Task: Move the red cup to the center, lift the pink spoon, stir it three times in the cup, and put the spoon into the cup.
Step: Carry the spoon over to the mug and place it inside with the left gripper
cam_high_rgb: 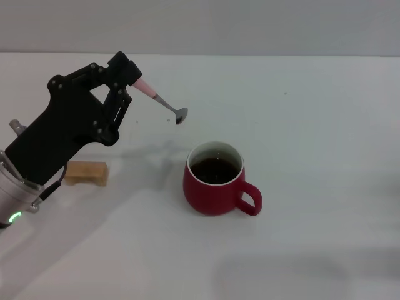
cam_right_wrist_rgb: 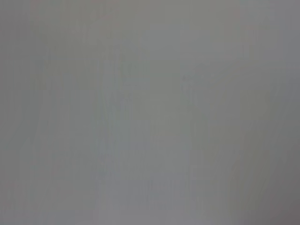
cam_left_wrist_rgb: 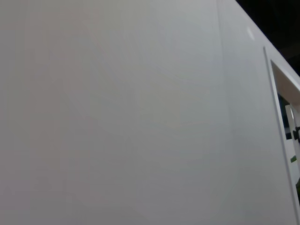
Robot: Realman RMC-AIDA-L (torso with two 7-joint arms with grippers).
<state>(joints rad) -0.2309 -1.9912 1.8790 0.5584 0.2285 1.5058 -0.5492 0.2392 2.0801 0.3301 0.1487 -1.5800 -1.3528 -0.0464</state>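
The red cup [cam_high_rgb: 215, 180] stands near the middle of the white table, handle toward the right, dark liquid inside. My left gripper [cam_high_rgb: 132, 80] is shut on the pink handle of the pink spoon [cam_high_rgb: 164, 101], held in the air. The spoon slants down to the right, its grey bowl hanging above and to the left of the cup's rim, apart from it. The right gripper is out of view. The right wrist view shows only plain pale surface; the left one also shows a dark corner and the edge of a frame.
A tan wooden block [cam_high_rgb: 86, 172] lies on the table to the left of the cup, partly behind my left arm. A soft shadow falls on the table near the front right.
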